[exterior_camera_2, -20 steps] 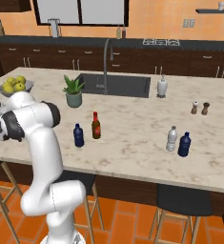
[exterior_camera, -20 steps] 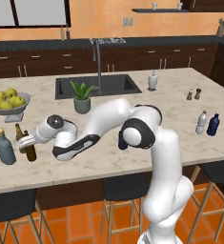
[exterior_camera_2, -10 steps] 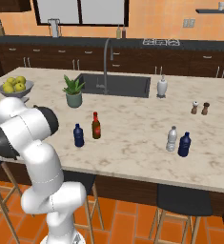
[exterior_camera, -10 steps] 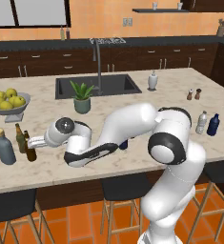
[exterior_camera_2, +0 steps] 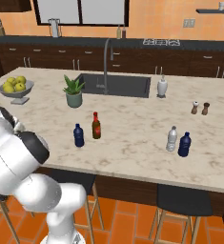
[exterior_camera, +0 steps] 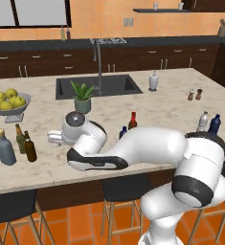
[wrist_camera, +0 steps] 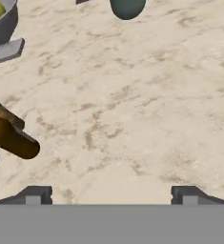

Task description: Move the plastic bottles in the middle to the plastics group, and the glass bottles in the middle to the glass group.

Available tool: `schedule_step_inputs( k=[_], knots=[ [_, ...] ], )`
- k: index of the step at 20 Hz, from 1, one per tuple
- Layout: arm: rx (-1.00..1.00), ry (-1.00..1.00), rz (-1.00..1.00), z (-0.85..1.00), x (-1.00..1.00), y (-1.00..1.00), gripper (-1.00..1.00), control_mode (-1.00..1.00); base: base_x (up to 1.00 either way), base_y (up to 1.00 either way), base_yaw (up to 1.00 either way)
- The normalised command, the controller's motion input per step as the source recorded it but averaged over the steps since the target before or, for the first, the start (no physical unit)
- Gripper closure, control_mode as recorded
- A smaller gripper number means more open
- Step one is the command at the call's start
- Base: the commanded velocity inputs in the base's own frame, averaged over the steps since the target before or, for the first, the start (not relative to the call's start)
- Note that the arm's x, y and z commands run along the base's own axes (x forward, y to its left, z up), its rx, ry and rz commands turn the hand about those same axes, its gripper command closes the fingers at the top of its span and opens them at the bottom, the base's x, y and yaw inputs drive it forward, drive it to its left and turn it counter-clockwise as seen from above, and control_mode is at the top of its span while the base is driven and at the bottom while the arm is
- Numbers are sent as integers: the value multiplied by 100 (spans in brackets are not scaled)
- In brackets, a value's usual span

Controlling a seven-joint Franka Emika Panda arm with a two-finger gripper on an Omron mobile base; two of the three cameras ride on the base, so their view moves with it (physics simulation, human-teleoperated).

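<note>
Currently, a slim plain brown bottle (exterior_camera: 30, 147) with a dark top is seen standing upright on the marble counter (exterior_camera: 171, 107), just beside the thin olive-green bottle (exterior_camera: 20, 139) and near the broad grey-blue bottle (exterior_camera: 4, 148) with its tan cork, in front of the fruit bowl (exterior_camera: 9, 106). In the hand view the brown bottle (wrist_camera: 11, 137) is shown at the left edge, well off to the side of the gripper (wrist_camera: 111, 195) and apart from both finger tips. The jaws are held wide apart above bare counter, with nothing between them and nothing touched.

At the counter's middle, the red-capped brown bottle (exterior_camera_2: 96, 126) and the squat navy-blue bottle (exterior_camera_2: 78, 135) are pictured side by side, near a potted plant (exterior_camera_2: 74, 91). Further right, the pale clear bottle (exterior_camera_2: 171, 139) and the dark blue bottle (exterior_camera_2: 184, 145) are seen together, well apart from the middle pair.
</note>
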Motion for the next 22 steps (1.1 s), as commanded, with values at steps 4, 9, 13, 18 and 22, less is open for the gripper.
schedule_step_inputs(
  k=[4, 9, 13, 18, 22],
  knots=[
    [0, 26, -61, 42, 0, -66, -100, -100, 0, 0, 0],
    [-11, 4, -54, 5, -29, -55, -100, -100, 0, 0, 0],
    [-17, -3, -51, 0, -29, -56, -100, -100, 0, 0, 0],
    [-17, 0, -34, 0, -2, -67, -100, -100, 0, 0, 0],
    [-22, 0, -36, 0, -3, -63, -100, -100, 0, 0, 0]
  ],
)
